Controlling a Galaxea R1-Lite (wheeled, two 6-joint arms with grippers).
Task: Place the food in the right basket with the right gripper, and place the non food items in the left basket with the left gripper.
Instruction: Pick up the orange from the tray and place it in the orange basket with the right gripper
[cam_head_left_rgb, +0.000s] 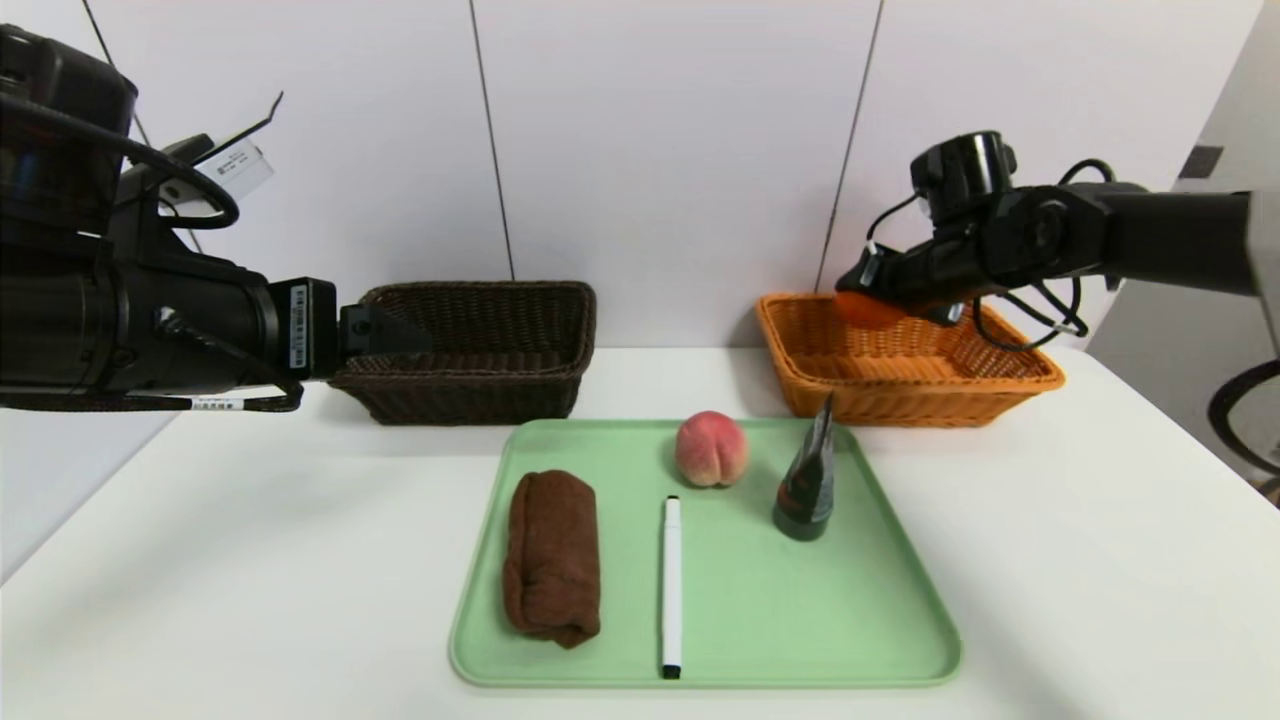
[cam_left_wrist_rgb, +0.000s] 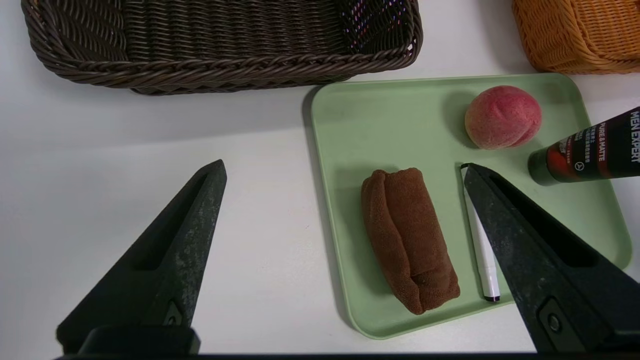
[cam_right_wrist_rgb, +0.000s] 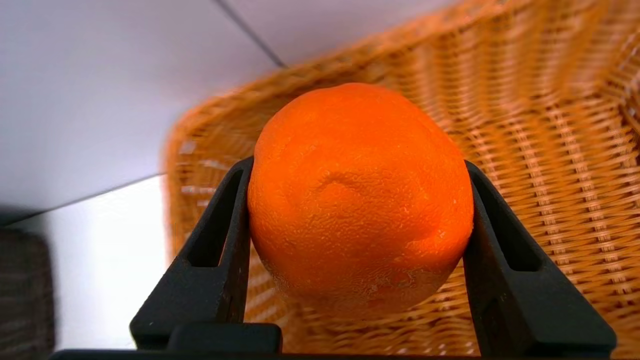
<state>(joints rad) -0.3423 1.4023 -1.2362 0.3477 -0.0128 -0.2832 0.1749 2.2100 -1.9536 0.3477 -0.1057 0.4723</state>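
Left end effector (cam_left_wrist_rgb: 345, 172) hangs over the open counter (cam_head_left_rgb: 250, 550) in front of the dark brown basket (cam_head_left_rgb: 470, 378), its fingers spread wide around nothing. That basket stands behind the tray's left corner, its long side running left to right. The green tray (cam_head_left_rgb: 800, 620) has bare surface near its right front corner, with open counter on both sides. On it, from left to right, lie a rolled brown cloth (cam_head_left_rgb: 552, 560), long axis running front to back, and a white marker (cam_head_left_rgb: 672, 590), also front to back, black tip nearest; then a peach (cam_head_left_rgb: 711, 449) by the back rim, and a dark tube (cam_head_left_rgb: 806, 485) standing on its cap, crimped end up. Right end effector (cam_right_wrist_rgb: 361, 200) is partly open, fingers pressed against both sides of an orange fruit (cam_right_wrist_rgb: 360, 200), seemingly above the orange-brown basket (cam_head_left_rgb: 910, 395), though its height is hard to judge.
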